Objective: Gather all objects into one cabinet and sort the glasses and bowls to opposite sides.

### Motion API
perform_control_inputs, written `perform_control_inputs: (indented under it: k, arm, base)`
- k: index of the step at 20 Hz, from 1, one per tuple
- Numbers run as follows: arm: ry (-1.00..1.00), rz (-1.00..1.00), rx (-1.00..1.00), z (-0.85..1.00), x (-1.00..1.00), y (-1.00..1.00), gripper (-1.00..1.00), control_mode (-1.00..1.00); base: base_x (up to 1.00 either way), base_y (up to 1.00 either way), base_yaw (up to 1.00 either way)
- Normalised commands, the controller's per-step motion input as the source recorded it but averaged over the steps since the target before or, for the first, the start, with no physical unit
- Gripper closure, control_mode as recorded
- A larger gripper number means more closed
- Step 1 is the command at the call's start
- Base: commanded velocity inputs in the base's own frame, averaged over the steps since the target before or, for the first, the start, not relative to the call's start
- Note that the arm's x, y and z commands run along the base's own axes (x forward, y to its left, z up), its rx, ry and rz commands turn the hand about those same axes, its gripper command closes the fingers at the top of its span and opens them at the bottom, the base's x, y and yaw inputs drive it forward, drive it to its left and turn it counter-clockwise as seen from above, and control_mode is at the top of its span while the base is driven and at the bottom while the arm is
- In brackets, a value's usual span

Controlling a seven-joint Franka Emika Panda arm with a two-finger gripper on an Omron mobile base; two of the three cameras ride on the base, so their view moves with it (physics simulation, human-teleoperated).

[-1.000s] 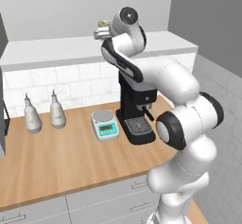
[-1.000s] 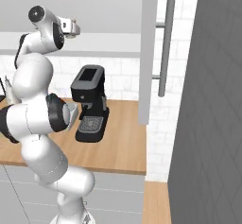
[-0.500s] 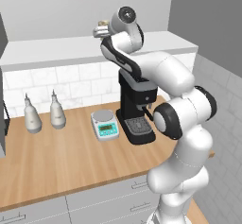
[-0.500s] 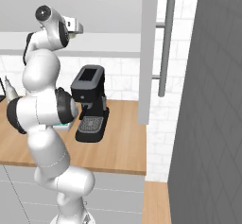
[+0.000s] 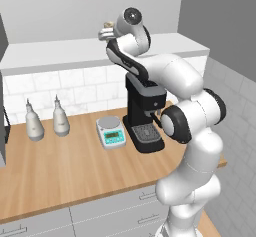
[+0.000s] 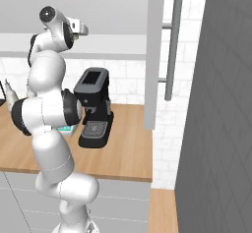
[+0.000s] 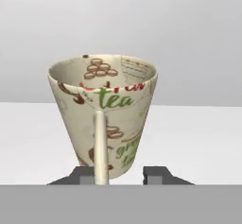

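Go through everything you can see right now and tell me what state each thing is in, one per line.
cup: upright on the white shelf, handle facing the camera, looks empty.
tool: fingers on either side of the cup's base, contact not clear.
shelf: carries the cup at the tool.
coffee machine: upright on the counter, nothing on its drip tray.
scale: flat on the counter, nothing on it.
two white bottles: upright by the tiled wall.
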Motion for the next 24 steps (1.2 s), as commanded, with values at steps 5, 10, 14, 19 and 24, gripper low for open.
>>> perform_control_inputs:
  k: [5, 10, 14, 19, 24]
  arm:
    - [-0.01, 0.0, 0.0, -0.01, -0.03, -0.07, 1.0, -1.0]
    - [0.0, -0.01, 0.0, -0.1, -0.75, -0.09, 1.0, -1.0]
    - [-0.05, 0.0, 0.0, -0.16, -1.0, -0.33, 1.0, -1.0]
    - [-0.08, 0.01, 0.0, -0.02, -1.0, -0.29, 1.0, -1.0]
    - [-0.03, 0.04, 0.02, 0.1, -1.0, -0.55, 1.0, -1.0]
  base:
    - [0.0, 0.0, 0.0]
    - [0.0, 0.0, 0.0]
    - [0.0, 0.0, 0.0]
    - [0.0, 0.0, 0.0]
    - [0.0, 0.0, 0.0]
